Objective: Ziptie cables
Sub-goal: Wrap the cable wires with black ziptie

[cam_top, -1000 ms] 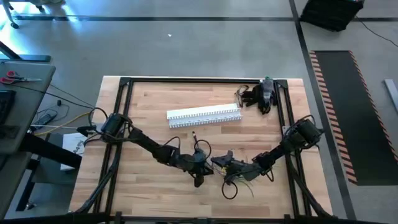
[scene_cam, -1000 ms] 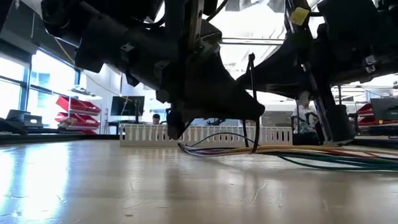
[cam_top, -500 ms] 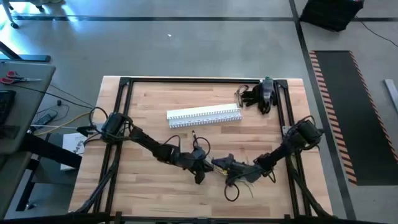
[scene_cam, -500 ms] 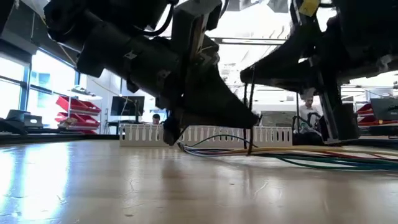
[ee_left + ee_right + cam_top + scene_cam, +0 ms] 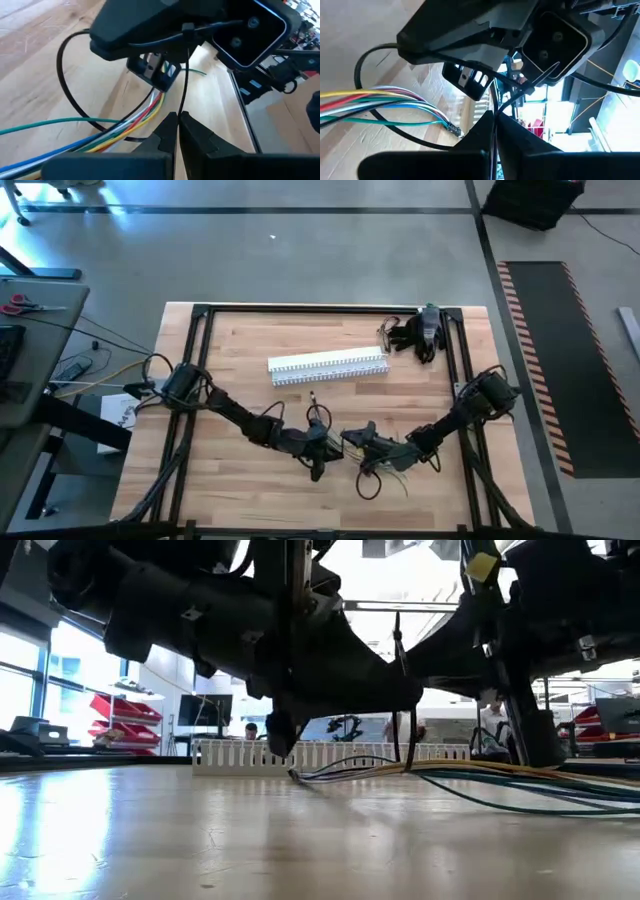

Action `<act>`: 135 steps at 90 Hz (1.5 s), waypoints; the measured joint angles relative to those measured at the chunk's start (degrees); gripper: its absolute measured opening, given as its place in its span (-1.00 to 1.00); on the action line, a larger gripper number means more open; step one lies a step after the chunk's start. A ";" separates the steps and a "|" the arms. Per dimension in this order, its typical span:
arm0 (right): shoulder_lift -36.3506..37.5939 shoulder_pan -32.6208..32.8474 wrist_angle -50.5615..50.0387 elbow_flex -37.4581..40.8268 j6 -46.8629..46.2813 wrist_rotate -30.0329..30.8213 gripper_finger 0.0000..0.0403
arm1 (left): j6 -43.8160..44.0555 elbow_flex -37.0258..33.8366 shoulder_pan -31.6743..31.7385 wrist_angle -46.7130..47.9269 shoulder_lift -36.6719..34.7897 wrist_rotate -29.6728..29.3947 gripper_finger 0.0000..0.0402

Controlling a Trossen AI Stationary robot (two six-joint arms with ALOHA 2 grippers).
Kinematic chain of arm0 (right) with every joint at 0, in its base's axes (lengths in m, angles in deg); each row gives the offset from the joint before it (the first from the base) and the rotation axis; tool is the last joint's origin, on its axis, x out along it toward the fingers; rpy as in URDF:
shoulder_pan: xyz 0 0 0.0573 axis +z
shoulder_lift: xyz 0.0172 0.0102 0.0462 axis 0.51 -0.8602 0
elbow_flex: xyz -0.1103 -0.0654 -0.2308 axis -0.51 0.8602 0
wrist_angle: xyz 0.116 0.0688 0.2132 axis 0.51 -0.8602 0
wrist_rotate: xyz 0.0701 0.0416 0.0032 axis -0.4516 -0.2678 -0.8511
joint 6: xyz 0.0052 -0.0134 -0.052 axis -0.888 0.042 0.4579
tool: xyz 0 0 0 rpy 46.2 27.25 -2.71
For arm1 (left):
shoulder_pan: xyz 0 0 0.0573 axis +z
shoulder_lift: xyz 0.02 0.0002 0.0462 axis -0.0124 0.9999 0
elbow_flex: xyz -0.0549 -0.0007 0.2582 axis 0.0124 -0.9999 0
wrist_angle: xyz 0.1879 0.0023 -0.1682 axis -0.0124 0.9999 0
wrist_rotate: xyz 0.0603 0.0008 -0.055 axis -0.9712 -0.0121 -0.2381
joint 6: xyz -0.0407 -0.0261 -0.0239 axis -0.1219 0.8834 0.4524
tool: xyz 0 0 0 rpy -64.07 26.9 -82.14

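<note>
High view: the left pincer [image 5: 318, 452] and right pincer [image 5: 352, 442] are seen tip to tip near the front middle of the bench [image 5: 240, 345]. Each pincer is pinched narrow on a thin black ziptie [image 5: 183, 85], as shown by the wrist views. The cables [image 5: 480, 782] lie bunched on the bench beneath the pincers, looped by the ziptie.
</note>
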 joint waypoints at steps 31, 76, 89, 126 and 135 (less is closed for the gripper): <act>0.00 0.00 0.12 0.02 -1.03 -0.22 -1.00 | 0.63 0.00 0.02 0.60 0.00 -0.36 -0.63; 0.00 0.00 -0.22 0.02 -2.99 -0.17 -1.00 | 0.85 0.04 -0.36 7.36 -4.19 -2.43 -0.54; 0.00 0.00 -0.24 0.02 -2.99 -0.28 -1.00 | -2.52 0.04 -1.20 15.26 -7.56 -2.42 -0.54; -0.02 0.00 -0.17 0.02 -2.97 -0.60 -1.00 | -16.80 0.04 -1.27 9.26 -5.21 -7.41 -0.50; -0.02 0.00 -0.03 0.02 -2.97 -0.61 -1.00 | -18.11 0.04 -1.29 6.65 -4.47 -7.33 -0.50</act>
